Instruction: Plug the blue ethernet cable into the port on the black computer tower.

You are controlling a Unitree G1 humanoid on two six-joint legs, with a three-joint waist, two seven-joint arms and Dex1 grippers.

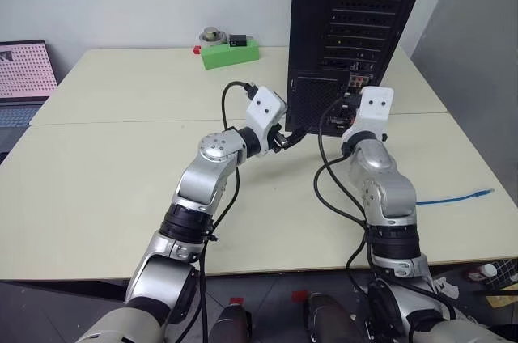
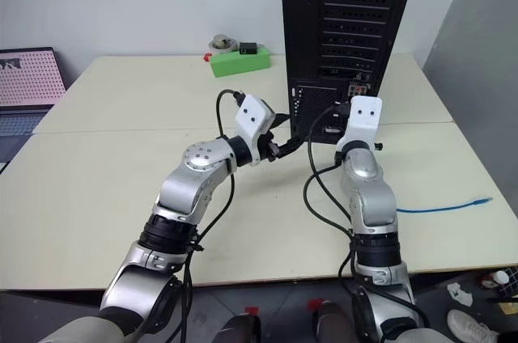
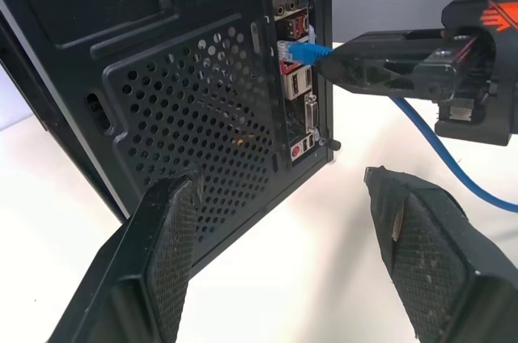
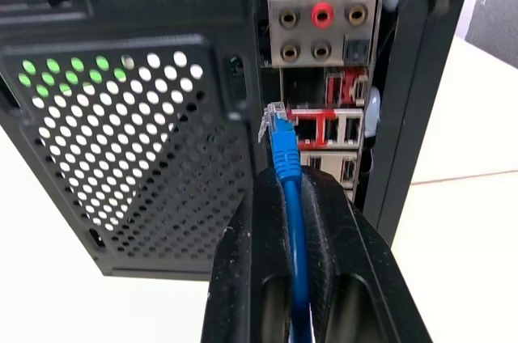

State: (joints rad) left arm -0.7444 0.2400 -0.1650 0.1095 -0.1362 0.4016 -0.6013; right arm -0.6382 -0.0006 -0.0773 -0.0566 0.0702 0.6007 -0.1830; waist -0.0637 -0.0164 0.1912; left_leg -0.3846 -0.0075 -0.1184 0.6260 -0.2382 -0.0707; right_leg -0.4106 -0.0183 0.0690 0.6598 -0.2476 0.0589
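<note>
The black computer tower (image 1: 356, 27) stands at the far side of the table, its rear facing me. My right gripper (image 4: 287, 179) is shut on the blue ethernet cable (image 4: 285, 157) just behind its pale plug (image 4: 272, 120). The plug tip sits against the connector strip, beside the red-trimmed port (image 4: 310, 127); I cannot tell whether it is seated. From the gripper the cable runs back across the table (image 1: 453, 196). My left gripper (image 3: 283, 189) is open and holds nothing, level in front of the tower's mesh grille (image 3: 186, 108), to the left of the right gripper (image 3: 332, 60).
A green box (image 1: 229, 52) sits at the back of the table, left of the tower. A laptop (image 1: 24, 72) stands at the far left. The cable's free end (image 1: 484, 192) lies near the table's right edge. Black arm cables loop between the wrists.
</note>
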